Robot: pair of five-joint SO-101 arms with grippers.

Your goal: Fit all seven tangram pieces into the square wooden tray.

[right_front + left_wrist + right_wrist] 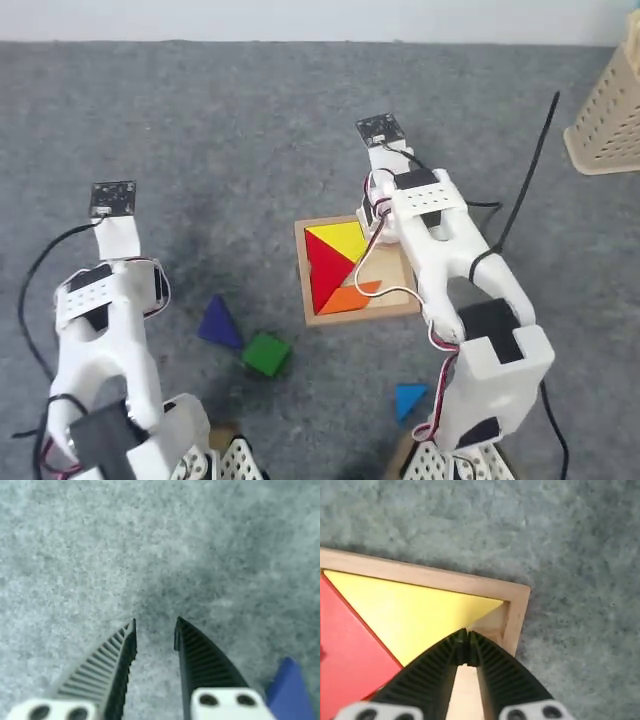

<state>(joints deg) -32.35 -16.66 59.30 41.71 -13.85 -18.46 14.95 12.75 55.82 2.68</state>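
My right end effector [466,647] sits together over the tray [435,578], my left end effector [155,630] apart. I'd fetch the dark blue triangle [218,322] next

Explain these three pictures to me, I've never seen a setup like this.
Two robot arms, a left arm and a right arm, stand on a grey surface. One picture looks down from above; the other two come from a camera on each wrist. The left gripper is open, holding nothing. The right gripper is shut, empty, over the wooden tray, which holds a yellow triangle, a red triangle and an orange piece. A dark blue triangle, a green block and a light blue triangle lie outside it.
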